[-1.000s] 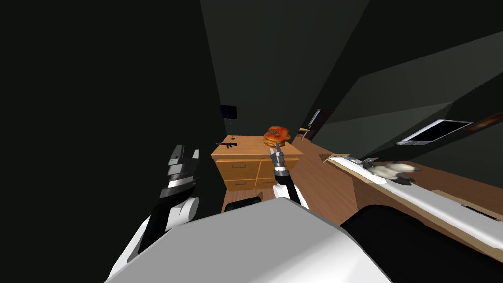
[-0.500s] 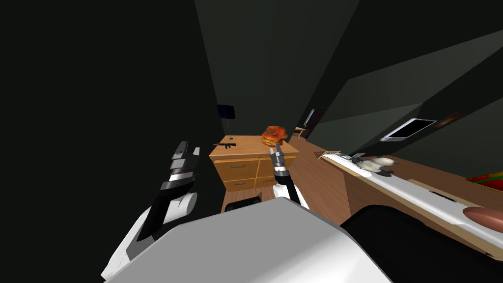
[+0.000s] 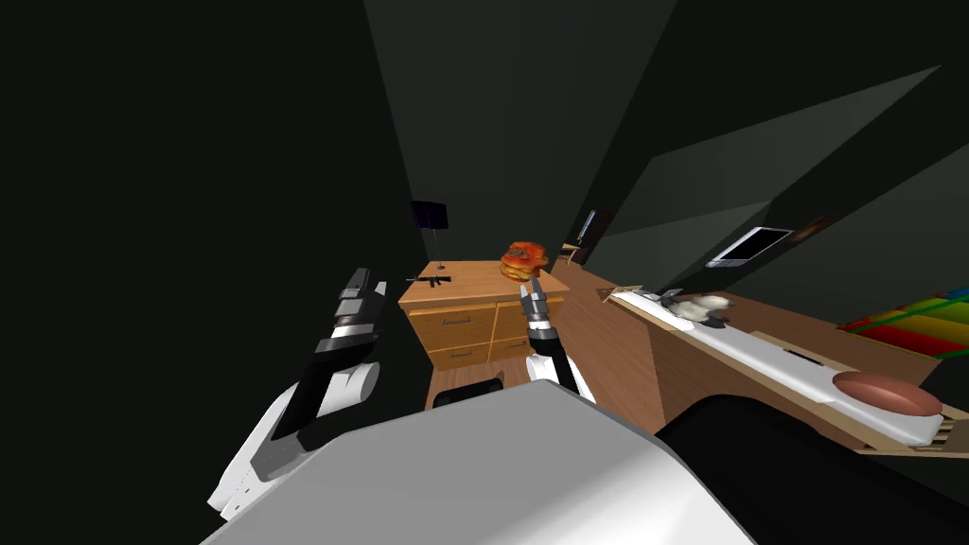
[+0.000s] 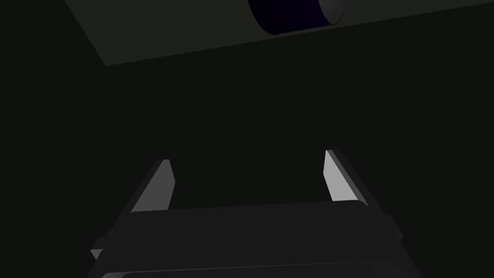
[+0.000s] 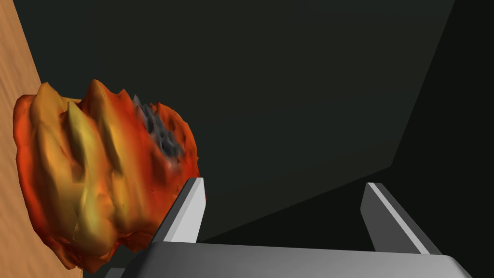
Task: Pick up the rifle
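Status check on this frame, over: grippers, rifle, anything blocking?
Open and empty: left gripper, right gripper. The rifle flat on wooden dresser, untouched. An orange lumpy thing beside right gripper, apart from rifle.

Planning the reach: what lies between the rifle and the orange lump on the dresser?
Bare dresser top, by the head view; the rifle and orange lump lie apart on it.

A small black rifle (image 3: 431,280) lies flat on the wooden dresser's (image 3: 473,326) top.
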`<state>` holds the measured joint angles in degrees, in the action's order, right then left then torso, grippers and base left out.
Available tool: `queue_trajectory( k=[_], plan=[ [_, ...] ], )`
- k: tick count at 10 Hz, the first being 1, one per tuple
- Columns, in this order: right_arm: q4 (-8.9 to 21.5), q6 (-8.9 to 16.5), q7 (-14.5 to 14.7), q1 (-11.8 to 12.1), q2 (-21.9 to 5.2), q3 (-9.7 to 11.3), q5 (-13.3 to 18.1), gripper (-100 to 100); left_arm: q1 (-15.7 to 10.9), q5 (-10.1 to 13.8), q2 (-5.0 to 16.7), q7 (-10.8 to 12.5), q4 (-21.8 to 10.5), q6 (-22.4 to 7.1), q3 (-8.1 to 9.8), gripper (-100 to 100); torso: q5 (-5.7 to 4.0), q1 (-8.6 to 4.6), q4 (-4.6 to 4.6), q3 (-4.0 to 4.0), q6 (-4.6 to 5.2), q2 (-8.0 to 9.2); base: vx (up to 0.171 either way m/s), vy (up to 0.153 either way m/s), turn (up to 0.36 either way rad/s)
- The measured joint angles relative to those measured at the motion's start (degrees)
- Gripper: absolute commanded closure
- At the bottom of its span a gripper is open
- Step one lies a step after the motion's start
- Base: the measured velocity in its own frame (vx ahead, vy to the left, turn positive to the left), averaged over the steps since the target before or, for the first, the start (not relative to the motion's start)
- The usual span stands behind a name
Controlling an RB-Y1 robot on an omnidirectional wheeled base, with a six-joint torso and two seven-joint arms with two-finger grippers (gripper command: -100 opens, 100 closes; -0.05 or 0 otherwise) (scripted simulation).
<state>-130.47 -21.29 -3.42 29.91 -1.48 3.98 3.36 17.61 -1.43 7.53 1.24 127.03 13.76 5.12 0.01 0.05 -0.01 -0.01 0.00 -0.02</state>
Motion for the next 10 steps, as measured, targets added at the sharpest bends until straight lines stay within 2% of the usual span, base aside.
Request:
queue_trajectory(
  k=[5, 10],
  plan=[
    [0.00, 0.00, 0.00, 0.00, 0.00, 0.00, 0.00, 0, -3.80, -0.72, 1.25, -0.95, -1.92, -7.30, 1.28, -100, -0.01, -0.04, -0.01, -0.02, 0.00, -0.04, 0.007, 0.005, -0.095],
    [0.00, 0.00, 0.00, 0.00, 0.00, 0.00, 0.00, 0, -5.94, -1.86, 2.91, -0.94, -3.92, -14.32, 2.04, -100, -0.02, -0.07, -0.02, -0.04, -0.02, -0.08, 0.018, -0.004, -0.083]
  ],
)
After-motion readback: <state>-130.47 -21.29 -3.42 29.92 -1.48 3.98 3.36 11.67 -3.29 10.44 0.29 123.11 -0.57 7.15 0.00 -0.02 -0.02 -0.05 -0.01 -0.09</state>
